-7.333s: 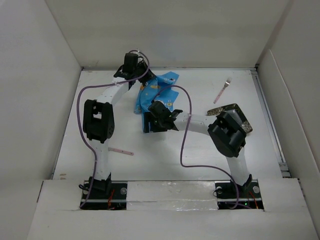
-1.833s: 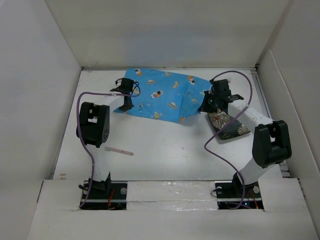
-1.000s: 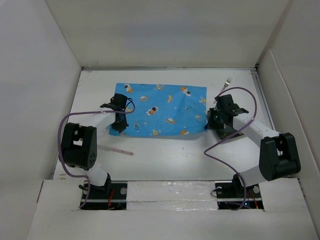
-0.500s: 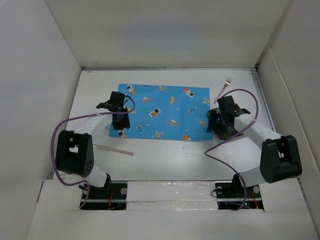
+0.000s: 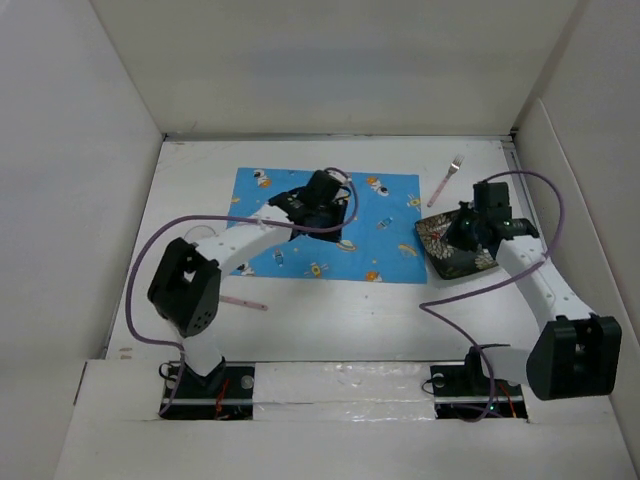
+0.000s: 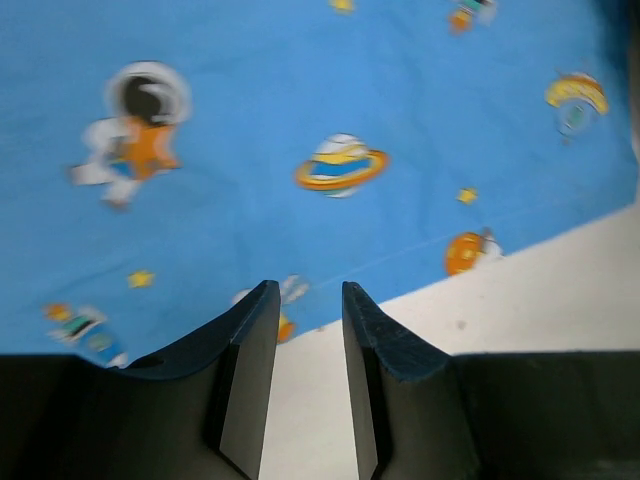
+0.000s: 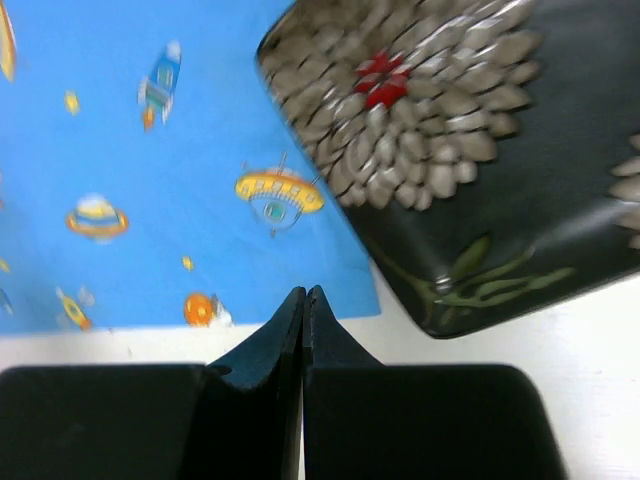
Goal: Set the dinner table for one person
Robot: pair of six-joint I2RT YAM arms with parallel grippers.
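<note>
Blue placemat (image 5: 390, 240) — middle under left gripper (image 6: 305, 290)

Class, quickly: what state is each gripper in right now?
Left gripper: jaws open, holding nothing.
Right gripper: jaws shut, holding nothing.

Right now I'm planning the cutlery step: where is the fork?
In the top view the fork lies far right on the table, just past the far right corner of the placemat and behind the plate.
</note>
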